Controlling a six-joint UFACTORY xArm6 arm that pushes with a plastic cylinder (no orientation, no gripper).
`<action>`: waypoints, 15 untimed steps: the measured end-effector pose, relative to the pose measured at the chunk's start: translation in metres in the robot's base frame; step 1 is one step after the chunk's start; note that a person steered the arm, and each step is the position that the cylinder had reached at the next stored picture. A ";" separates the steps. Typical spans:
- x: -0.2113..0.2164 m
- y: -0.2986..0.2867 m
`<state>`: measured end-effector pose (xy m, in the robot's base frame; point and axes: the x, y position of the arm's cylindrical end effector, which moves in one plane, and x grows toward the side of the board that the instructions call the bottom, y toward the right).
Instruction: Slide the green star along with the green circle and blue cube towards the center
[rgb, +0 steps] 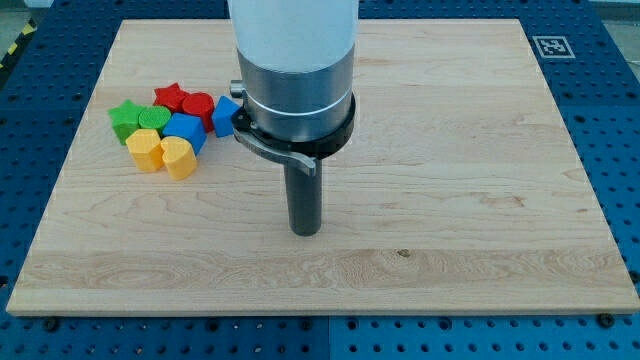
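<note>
The blocks sit in a tight cluster at the view's left. The green star (124, 118) is at the cluster's far left. The green circle (153, 119) touches it on the right. A blue cube (186, 130) lies right of the green circle, and a second blue block (225, 115) sits at the cluster's right edge, partly hidden by the arm. My tip (305, 230) rests on the board right of and below the cluster, apart from all blocks.
A red star (170, 97) and a red block (198, 105) sit at the cluster's top. A yellow block (145, 149) and a yellow heart-like block (178, 157) sit at its bottom. The wooden board (470, 150) lies on a blue perforated table with a tag (552, 46) at top right.
</note>
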<state>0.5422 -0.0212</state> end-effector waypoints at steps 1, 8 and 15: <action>0.000 -0.009; -0.122 -0.264; -0.123 -0.173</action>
<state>0.4188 -0.1937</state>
